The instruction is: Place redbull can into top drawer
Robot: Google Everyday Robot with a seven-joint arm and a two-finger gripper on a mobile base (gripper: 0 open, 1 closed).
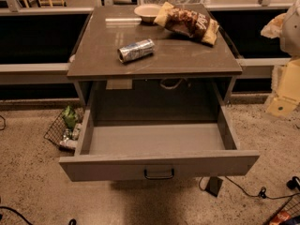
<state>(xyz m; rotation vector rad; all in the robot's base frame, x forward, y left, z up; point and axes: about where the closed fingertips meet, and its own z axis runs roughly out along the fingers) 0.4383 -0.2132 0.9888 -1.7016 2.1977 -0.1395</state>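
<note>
Lying on its side near the middle of the grey tabletop [187, 60]: the redbull can [136, 50], well apart from the gripper [284, 93] at the right edge; cannot tell whether open or closed. Pulled out toward the near side: the top drawer [157, 165]. Likely to roll if nudged, toward the back of the tabletop or off the front edge. Risks slipping from a crooked pinch, or striking the drawer's front panel if released short.
</note>
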